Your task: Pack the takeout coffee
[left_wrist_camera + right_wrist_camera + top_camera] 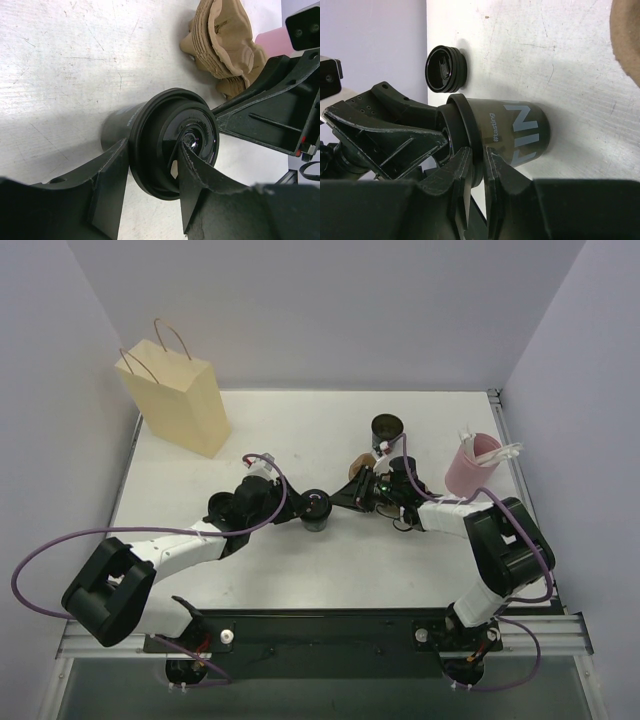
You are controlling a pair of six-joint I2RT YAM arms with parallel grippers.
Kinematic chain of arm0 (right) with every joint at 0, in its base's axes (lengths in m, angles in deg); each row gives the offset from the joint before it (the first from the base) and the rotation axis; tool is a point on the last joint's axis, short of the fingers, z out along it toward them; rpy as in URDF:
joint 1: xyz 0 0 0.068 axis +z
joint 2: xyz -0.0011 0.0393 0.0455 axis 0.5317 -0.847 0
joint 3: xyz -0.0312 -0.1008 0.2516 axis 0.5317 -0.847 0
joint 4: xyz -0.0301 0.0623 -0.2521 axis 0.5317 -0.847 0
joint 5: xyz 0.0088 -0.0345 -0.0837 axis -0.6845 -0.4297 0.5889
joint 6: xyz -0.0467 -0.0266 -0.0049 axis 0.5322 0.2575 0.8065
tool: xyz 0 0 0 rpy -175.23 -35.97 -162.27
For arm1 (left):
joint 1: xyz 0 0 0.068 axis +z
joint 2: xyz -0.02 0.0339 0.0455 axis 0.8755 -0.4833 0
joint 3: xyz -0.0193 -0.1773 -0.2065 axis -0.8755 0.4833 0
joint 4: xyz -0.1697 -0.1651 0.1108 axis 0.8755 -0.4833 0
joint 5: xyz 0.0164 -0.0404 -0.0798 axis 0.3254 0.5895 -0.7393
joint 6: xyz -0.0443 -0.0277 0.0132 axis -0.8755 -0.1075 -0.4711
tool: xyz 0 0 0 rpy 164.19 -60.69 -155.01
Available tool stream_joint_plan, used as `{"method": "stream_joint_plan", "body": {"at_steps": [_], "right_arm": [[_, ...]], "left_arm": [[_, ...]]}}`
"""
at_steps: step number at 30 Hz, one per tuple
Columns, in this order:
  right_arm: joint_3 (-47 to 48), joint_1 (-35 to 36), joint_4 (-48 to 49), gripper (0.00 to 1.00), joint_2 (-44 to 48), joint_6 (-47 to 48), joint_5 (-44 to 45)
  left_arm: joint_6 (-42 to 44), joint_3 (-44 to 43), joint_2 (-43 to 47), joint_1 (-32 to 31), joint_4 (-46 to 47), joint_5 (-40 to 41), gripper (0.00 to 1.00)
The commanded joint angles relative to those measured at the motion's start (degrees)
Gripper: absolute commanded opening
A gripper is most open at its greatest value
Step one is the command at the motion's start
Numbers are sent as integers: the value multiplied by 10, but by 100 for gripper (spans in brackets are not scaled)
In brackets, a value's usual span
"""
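Cup (520, 130) sits in left gripper (152, 152); right gripper (479, 161) pinches lid (172, 142).

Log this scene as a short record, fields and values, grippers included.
held item: dark cylindrical cup with pale lettering, capped by a black plastic lid
left gripper: clamped across the cup's lid end
right gripper: pinching the lid's rim
spare: second black lid, lying beside the cup
other cup: open dark cup, farther back, apart
carrier: brown moulded-pulp carrier, near the cup, not touching
bag: tan paper bag with handles, upright, far left
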Motion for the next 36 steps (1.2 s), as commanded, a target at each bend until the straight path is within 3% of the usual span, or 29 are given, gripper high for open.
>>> {"method": "stream_joint_plan", "body": {"at_steps": [1,12,25,31,36], "right_arm": [[-37,31,1,14,-15,14,35],[-108,86,-111,8,-13,39,198],[-180,130,-84,8,-47,6,272],[-180,140,-78,13,60,15,229],[-79,109,-162,22,167,57,157]], "left_arm": [[45,54,-60,-6,-214,32,50],[41,61,-72,-7,-214,38,50],[28,73,-83,-7,-206,44,50],[48,68,-81,-8,-195,31,50],[82,50,-92,-9,-178,5,50]]}}
